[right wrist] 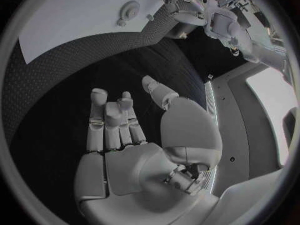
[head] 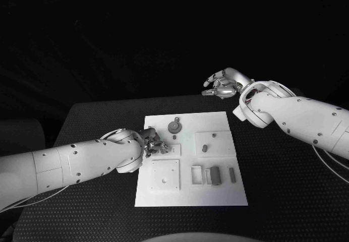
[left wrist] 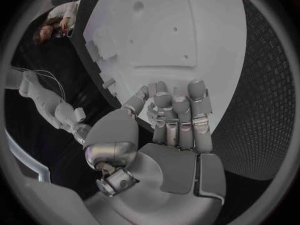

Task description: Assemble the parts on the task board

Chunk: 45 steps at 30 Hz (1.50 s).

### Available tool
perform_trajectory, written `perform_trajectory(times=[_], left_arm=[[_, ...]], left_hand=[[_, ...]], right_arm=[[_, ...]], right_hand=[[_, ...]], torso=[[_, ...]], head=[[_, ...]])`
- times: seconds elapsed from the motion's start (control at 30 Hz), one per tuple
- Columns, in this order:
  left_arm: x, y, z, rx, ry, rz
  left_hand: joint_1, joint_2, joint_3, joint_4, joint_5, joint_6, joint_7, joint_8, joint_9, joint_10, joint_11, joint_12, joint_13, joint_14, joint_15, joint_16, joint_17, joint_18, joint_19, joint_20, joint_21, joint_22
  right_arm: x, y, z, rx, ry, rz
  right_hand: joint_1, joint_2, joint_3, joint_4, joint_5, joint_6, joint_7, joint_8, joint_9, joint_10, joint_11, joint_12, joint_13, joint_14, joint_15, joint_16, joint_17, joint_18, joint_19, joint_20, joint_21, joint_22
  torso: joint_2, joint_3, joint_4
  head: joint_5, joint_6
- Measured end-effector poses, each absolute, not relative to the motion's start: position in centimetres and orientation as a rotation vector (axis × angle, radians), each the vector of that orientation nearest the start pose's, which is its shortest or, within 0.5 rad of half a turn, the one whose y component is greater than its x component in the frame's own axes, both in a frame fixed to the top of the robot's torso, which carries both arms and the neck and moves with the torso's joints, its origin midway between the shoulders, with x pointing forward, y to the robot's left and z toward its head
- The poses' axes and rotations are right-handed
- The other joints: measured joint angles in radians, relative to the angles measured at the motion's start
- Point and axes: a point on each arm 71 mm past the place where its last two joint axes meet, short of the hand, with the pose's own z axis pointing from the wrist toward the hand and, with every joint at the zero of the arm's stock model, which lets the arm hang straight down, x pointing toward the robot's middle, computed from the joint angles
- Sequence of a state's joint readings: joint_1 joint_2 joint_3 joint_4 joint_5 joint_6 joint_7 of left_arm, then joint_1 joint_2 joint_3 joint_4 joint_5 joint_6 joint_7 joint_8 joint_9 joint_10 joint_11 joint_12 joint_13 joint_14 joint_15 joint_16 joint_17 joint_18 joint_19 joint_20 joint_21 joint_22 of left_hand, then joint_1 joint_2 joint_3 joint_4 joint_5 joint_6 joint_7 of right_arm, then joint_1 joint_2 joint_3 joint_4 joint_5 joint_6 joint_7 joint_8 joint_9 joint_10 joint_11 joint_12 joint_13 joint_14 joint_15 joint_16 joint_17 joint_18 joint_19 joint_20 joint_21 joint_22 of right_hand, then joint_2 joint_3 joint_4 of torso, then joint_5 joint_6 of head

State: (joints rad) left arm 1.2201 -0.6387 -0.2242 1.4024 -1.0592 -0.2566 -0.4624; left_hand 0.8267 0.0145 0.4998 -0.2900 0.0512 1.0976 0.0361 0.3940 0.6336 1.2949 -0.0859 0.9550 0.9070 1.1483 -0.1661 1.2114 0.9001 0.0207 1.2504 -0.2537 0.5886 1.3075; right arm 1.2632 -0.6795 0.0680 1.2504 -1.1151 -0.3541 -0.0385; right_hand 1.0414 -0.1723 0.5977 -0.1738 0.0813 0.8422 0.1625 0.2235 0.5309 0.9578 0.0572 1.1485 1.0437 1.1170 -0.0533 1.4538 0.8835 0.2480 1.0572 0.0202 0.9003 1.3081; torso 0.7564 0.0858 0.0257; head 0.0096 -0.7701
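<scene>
The white task board (head: 218, 121) lies in the middle of the black table. A round grey part (head: 174, 126) sits near its far edge and a small oblong part (head: 205, 148) lies on a raised rectangular plate. Several rectangular grey parts (head: 215, 175) stand side by side near the front right. My left hand (head: 151, 143) hovers at the board's left edge beside a small square recess (head: 175, 148). Its fingers (left wrist: 178, 110) stretch side by side over the board (left wrist: 187, 25), the thumb a little apart, and I see nothing held. My right hand (head: 222, 84) hangs raised beyond the board's far right corner, its fingers (right wrist: 109, 117) loosely spread and empty.
A raised square plate (head: 165, 175) with a small hole takes up the board's front left. Black table (head: 283, 176) surrounds the board on all sides. My right forearm (head: 298, 118) crosses above the table's right side.
</scene>
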Motion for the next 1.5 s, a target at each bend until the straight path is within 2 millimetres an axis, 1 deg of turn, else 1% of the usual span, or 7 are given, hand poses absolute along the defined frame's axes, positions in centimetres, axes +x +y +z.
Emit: perform_trajectory(times=[0.03,0.13,0.23,0.37,0.47,0.97,1.5], left_arm=[[48.1,15.84,-26.71,-0.274,2.12,-0.458],[48.07,15.86,-26.7,-0.28,2.119,-0.461],[48.04,15.84,-26.71,-0.285,2.118,-0.463],[48.07,15.85,-26.67,-0.291,2.115,-0.465],[48.27,15.83,-26.41,-0.299,2.107,-0.47],[48.72,15.87,-26.0,-0.31,2.093,-0.47],[49.01,16.17,-26.05,-0.313,2.095,-0.453]], left_hand=[[0.009,0.006,0.0,0.0,-0.002,0.001,-0.001,0.0,0.0,0.0,0.0,0.0,0.0,-0.001,-0.001,0.002,-0.001,0.0,0.0,0.0,0.0,0.0],[0.012,0.008,0.002,0.0,-0.002,0.01,-0.01,0.002,0.002,0.0,0.0,0.0,-0.002,-0.003,0.0,0.004,-0.003,0.0,0.0,0.0,0.0,0.0],[0.012,0.008,0.001,-0.001,-0.002,0.009,-0.01,0.013,0.016,0.0,0.0,0.0,-0.004,-0.004,0.001,0.004,-0.007,0.0,-0.002,0.002,0.0,0.0],[0.012,0.008,-0.013,0.001,-0.002,0.009,-0.01,0.014,0.024,0.0,0.0,0.004,-0.005,-0.004,0.001,0.008,-0.008,0.0,-0.002,0.002,0.0,0.0],[0.018,0.015,-0.025,0.001,-0.002,0.009,-0.01,0.023,0.027,0.0,0.0,0.004,-0.007,-0.005,0.002,0.012,-0.012,0.0,-0.002,0.002,0.0,0.0],[0.026,0.015,-0.033,0.003,-0.006,0.008,-0.012,0.023,0.041,0.0,0.0,0.004,-0.009,-0.006,0.003,0.012,-0.015,0.0,-0.003,0.004,0.0,0.0],[0.034,0.015,-0.041,0.0,-0.008,0.007,-0.012,0.027,0.054,0.0,0.0,0.008,-0.011,-0.009,0.006,0.015,-0.019,0.0,-0.005,0.006,0.0,0.001]], right_arm=[[55.74,-20.38,-12.9,0.23,1.536,0.779],[55.74,-20.4,-12.91,0.23,1.537,0.779],[55.74,-20.41,-12.92,0.23,1.537,0.779],[55.74,-20.42,-12.92,0.23,1.538,0.779],[55.74,-20.44,-12.93,0.23,1.538,0.778],[55.73,-20.5,-12.94,0.23,1.539,0.778],[55.75,-20.44,-12.97,0.23,1.544,0.779]], right_hand=[[0.0,0.0,0.0,0.0,0.0,0.0,0.0,0.0,0.0,0.0,0.0,0.0,0.0,0.0,0.0,0.0,0.0,0.0,0.0,0.0,0.0,0.0],[0.0,0.0,0.0,0.0,0.0,0.0,0.0,0.0,0.0,0.0,0.0,0.0,0.0,0.0,0.0,0.0,0.0,0.0,0.0,0.0,0.0,0.0],[0.0,0.0,0.0,0.0,0.0,0.0,0.0,0.0,0.0,0.0,0.0,0.0,0.0,0.0,0.0,0.0,0.0,0.0,0.0,0.0,0.0,0.0],[0.0,0.0,0.0,0.0,0.0,0.0,0.0,0.0,0.0,0.0,0.0,0.0,0.0,0.0,0.0,0.0,0.0,0.0,0.0,0.0,0.0,0.0],[0.0,0.0,0.0,0.0,0.0,0.0,0.0,0.0,0.0,0.0,0.0,0.0,0.0,0.0,0.0,0.0,0.0,0.0,0.0,0.0,0.0,0.0],[0.0,0.0,0.0,0.0,0.0,0.0,-0.004,0.0,0.0,0.0,0.0,0.0,-0.001,0.0,0.0,0.0,0.0,0.0,-0.002,0.001,0.0,0.0],[0.0,0.0,-0.003,0.003,0.0,0.0,0.001,0.0,-0.001,0.0,0.0,0.004,-0.001,0.0,0.0,0.0,0.0,0.0,-0.002,0.002,0.0,0.0]], torso=[[0.0,0.0,0.0],[0.0,0.0,0.0002],[0.0,0.0,0.0005],[0.0,0.0,0.0005],[0.001,0.0,0.0005],[0.001,0.0004,0.0],[0.0,0.0002,0.0002]], head=[[0.0,0.0],[0.0,0.0],[-0.001,0.0],[-0.001,0.0],[-0.001,0.0],[-0.003,-0.005],[-0.001,-0.005]])
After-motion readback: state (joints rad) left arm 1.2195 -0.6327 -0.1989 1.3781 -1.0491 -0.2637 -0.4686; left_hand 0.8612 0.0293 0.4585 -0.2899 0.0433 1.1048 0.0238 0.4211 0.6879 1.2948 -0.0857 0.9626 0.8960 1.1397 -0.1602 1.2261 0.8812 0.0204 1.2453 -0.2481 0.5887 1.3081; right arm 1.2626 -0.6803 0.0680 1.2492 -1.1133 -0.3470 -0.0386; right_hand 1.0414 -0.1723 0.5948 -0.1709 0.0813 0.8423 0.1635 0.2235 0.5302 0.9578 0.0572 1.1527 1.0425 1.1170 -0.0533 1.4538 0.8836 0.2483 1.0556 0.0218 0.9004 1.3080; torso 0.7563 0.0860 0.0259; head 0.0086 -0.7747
